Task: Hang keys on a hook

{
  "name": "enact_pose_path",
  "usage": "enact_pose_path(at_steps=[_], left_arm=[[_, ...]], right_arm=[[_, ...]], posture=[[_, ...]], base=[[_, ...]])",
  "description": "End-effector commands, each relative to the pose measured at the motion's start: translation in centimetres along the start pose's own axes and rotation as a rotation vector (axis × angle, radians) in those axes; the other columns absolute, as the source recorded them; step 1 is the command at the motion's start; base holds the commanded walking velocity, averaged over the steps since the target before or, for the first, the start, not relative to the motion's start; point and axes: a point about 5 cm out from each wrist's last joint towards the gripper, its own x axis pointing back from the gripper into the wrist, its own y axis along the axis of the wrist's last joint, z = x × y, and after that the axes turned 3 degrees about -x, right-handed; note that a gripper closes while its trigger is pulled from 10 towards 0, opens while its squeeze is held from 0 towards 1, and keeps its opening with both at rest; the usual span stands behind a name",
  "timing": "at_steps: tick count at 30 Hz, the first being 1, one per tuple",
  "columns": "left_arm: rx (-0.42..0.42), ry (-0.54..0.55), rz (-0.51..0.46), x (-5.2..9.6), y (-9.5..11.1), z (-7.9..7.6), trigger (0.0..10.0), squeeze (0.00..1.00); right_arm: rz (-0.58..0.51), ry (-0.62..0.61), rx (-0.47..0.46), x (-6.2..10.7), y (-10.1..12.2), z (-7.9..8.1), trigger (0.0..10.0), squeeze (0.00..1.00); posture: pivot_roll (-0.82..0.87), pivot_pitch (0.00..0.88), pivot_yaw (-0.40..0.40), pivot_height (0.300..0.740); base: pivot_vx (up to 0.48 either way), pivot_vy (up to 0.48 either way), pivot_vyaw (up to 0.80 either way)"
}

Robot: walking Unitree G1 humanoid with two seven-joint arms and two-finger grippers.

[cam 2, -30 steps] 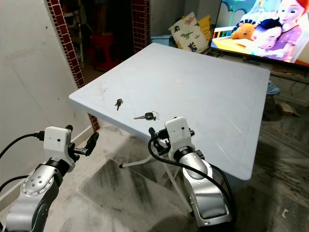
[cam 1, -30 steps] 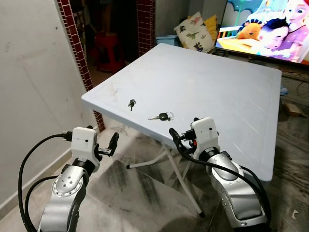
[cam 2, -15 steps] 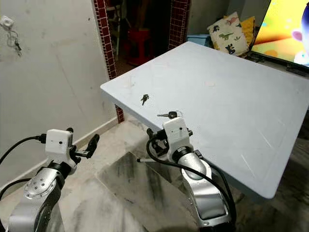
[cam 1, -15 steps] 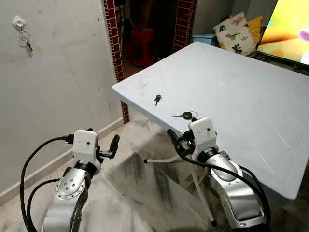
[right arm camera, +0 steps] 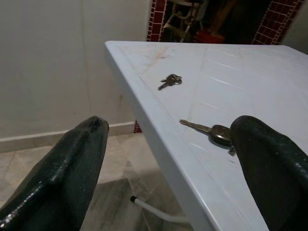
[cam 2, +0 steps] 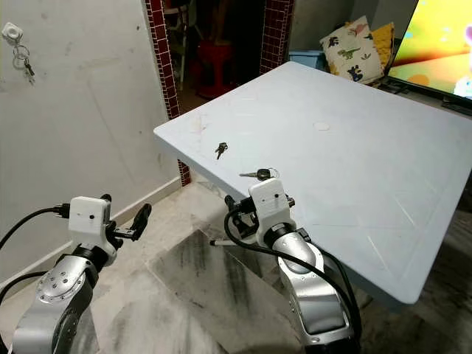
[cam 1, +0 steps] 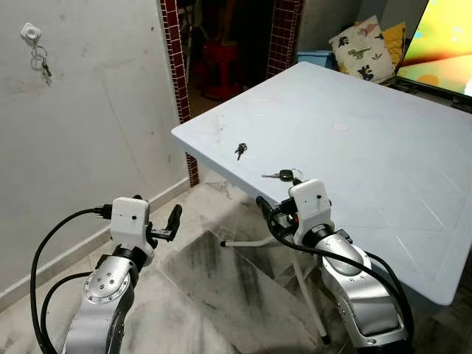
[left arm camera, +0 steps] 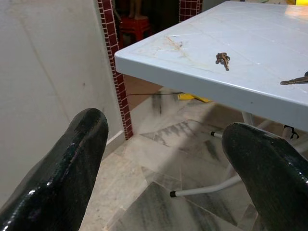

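Observation:
A small bunch of keys (cam 1: 240, 151) lies near the corner of the white plastic table (cam 1: 369, 140). A black-headed key on a ring (cam 1: 284, 176) lies closer to the table's front edge. On the wall at the far left a white hook (cam 1: 31, 32) holds another set of keys (cam 1: 42, 65). My left gripper (left arm camera: 163, 144) is open and empty, held just higher than the table top, left of the table. My right gripper (right arm camera: 168, 159) is open and empty too, just above and in front of the table edge, facing the black-headed key (right arm camera: 215, 134).
A dark doorway between red brick pillars (cam 1: 171, 66) holds a red stool (cam 1: 221, 63). Patterned cushions (cam 1: 360, 48) and a lit screen (cam 1: 446, 44) stand behind the table. White table legs (cam 1: 254, 242) cross the marble floor below the table edge.
The camera has swung left since one second ago, bringing the wall hook with its keys into view. Both arms keep the same pose; the keys on the table have not moved.

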Motion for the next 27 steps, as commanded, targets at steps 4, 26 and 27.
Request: enact_pose_path(at_steps=[4,26,27], left_arm=[[-0.001,0.014,-0.003,0.08,0.04,0.15,10.0,0.0],[0.032,0.032,-0.026,-0.09,0.37,0.43,10.0,0.0],[0.031,0.028,-0.03,-0.07,0.41,0.4,10.0,0.0]], right_arm=[[-0.007,-0.002,0.004,0.07,0.13,-0.12,10.0,0.0],[-0.011,-0.007,-0.002,-0.06,0.17,-0.16,10.0,0.0],[-0.011,-0.007,-0.002,-0.06,0.17,-0.18,10.0,0.0]], posture=[[0.07,0.0,0.016,0.74],[0.07,0.0,0.016,0.74],[0.07,0.0,0.016,0.74]], base=[[0.0,-0.317,0.0],[0.0,-0.024,0.0],[0.0,0.0,0.0]])
